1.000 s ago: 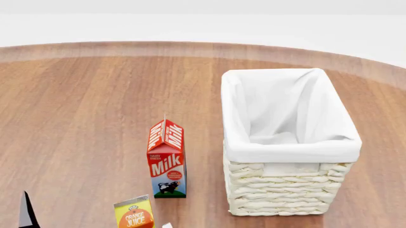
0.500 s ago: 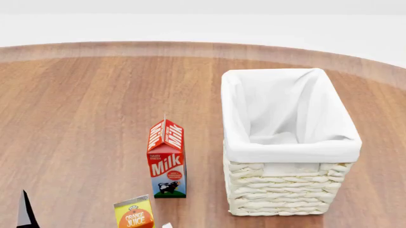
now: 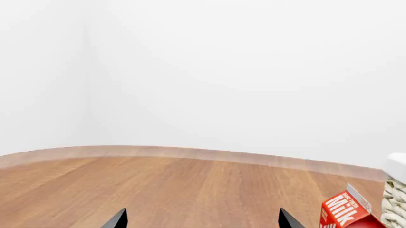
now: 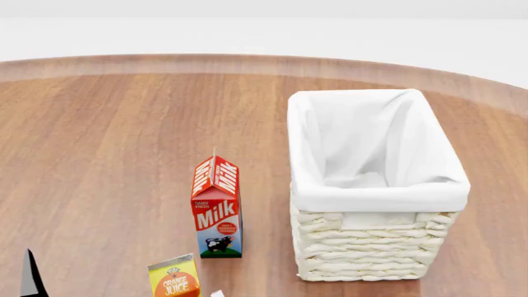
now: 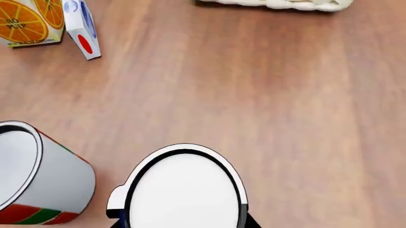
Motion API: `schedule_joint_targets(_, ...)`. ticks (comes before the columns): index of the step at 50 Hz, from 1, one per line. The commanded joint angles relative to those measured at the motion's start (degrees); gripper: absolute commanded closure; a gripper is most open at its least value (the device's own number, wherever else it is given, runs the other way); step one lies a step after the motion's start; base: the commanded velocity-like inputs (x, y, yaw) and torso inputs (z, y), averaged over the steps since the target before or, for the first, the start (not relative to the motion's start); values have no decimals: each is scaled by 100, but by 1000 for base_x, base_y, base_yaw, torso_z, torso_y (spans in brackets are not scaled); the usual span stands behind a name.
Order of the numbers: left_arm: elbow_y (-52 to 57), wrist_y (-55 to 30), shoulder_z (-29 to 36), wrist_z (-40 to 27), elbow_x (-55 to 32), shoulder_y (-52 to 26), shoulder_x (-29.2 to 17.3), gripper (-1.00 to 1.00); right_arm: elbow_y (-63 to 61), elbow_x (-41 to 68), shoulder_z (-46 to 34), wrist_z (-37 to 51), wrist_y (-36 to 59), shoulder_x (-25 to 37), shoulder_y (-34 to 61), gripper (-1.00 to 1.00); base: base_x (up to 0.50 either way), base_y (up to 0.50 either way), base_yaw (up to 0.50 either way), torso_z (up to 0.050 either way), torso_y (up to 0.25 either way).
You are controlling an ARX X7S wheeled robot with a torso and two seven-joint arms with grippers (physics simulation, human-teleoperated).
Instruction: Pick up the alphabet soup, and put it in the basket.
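The alphabet soup (image 5: 184, 190) shows in the right wrist view as a can with a pale lid and a sliver of blue label, seen from above. My right gripper (image 5: 184, 224) has a dark finger against each side of the can, and only the finger edges show at the frame's edge. The can is out of the head view. The cream wicker basket (image 4: 375, 244) with white cloth lining stands at the right of the wooden table; its base shows in the right wrist view (image 5: 273, 4). My left gripper (image 3: 203, 222) is open and empty, and one fingertip (image 4: 31, 278) shows in the head view.
A red, green and white can (image 5: 38, 185) stands right beside the soup. A milk carton (image 4: 217, 210) stands left of the basket, with an orange juice carton (image 4: 175, 279) nearer me. A small white box (image 5: 82, 28) lies by the juice carton (image 5: 28, 21).
The left fingertip has shifted slightly to the left in the head view. Nothing else has visibly moved.
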Motion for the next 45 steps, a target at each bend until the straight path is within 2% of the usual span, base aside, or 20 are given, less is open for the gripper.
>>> schedule_joint_targets(1, 219, 81, -172, 187, 86, 235, 94, -100, -291, -215, 309, 60, -320, -174, -260, 100, 0, 0, 0, 0, 0)
schedule_joint_targets(16, 254, 39, -168, 167, 44, 186, 61, -100, -1264, -528, 701, 773, -423, 66, -556, 100, 0, 0, 0, 0, 0)
schedule_joint_targets(30, 313, 30, -191, 136, -19, 172, 37, -100, -1908, -574, 939, 1373, 131, 341, -240, 100, 0, 0, 0, 0, 1)
schedule_joint_targets(45, 253, 57, -115, 140, -11, 140, 56, -100, -2098, -263, 1293, 1507, 379, 468, 192, 100, 0, 0, 0, 0, 1)
